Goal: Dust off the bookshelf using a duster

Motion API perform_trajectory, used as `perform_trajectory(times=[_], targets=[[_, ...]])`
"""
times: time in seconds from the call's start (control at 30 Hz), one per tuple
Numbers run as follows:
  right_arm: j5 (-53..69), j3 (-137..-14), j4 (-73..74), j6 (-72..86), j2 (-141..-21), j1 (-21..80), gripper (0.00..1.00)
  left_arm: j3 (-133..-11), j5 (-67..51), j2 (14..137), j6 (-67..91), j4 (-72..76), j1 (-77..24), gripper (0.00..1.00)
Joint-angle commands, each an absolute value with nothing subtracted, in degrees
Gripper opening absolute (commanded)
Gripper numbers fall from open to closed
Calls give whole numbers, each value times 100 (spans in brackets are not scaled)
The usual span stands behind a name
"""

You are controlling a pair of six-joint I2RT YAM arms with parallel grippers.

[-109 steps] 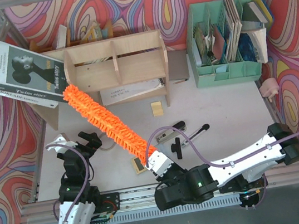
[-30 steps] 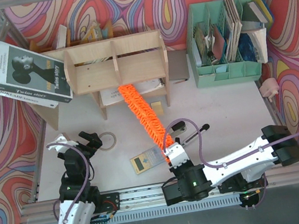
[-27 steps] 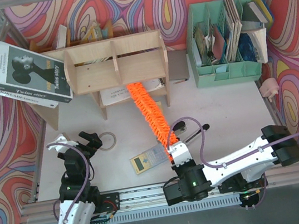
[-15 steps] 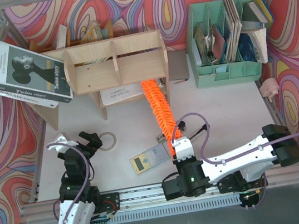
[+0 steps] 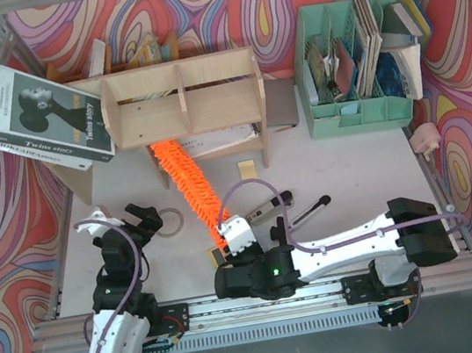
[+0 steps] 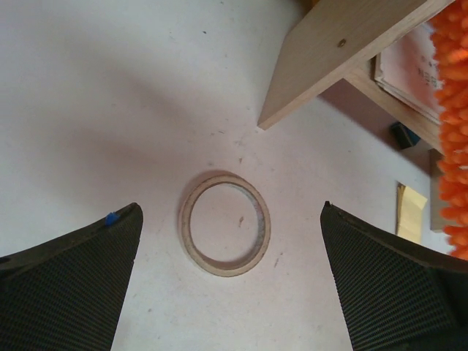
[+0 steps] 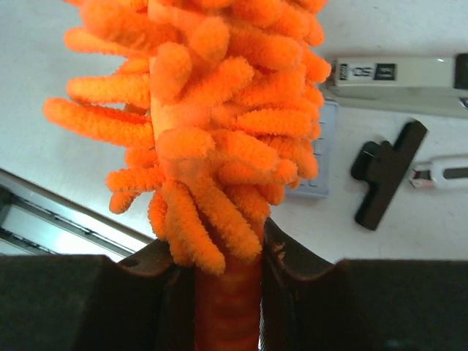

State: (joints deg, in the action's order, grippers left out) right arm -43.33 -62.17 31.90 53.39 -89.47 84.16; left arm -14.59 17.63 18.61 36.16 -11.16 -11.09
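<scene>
Top view: the right gripper (image 5: 225,230), near the table's middle, is clamped on the duster (image 5: 187,182). The duster slants far-left, its tip under the bookshelf (image 5: 176,72) at the left part of the lower tier. The left gripper (image 5: 136,220) hangs near-left with its jaws wide and holds nothing, just left of a tape ring (image 5: 170,223).

Left wrist: both fingers stand well apart over the ring. A shelf panel is beyond it, and orange fluff shows at the right edge.

Right wrist: the fingers pinch the orange handle just below the fluffy head, with a stapler (image 7: 398,77) to the right.
</scene>
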Motion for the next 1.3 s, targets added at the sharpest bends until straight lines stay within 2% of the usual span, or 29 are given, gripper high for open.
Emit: perform_trajectory(times=[0.0,0.1,0.27,0.5,0.7,0.93,1.27], targets=[[-4533,-6604,2273,4526,-9231,8324,0,-1623,1375,2121,3803,-643,-1081,98],[-4557,-6685,2268,4532,-9299,8268,0,-1611,1074,2361,3801,-403,-1081,98],[-4966,-6576,2944,5499,-9103,8176,0,-1499,581,2581,3639,-15,-1081,98],[-5241,-6460,3602,6421,-8767,8017,0,-1598,617,2638,3843,-96,-1198,98],[-5207,-6563,3505,6331,-8902,7894,0,-2695,811,2947,4296,-1333,-1653,98],[-5224,-6309,3725,6704,-8724,7823,0,-4161,1033,3386,3864,-2819,-1738,98],[-5188,-6203,3541,6482,-8648,7723,0,-5527,629,3992,2551,-3637,-1740,98]])
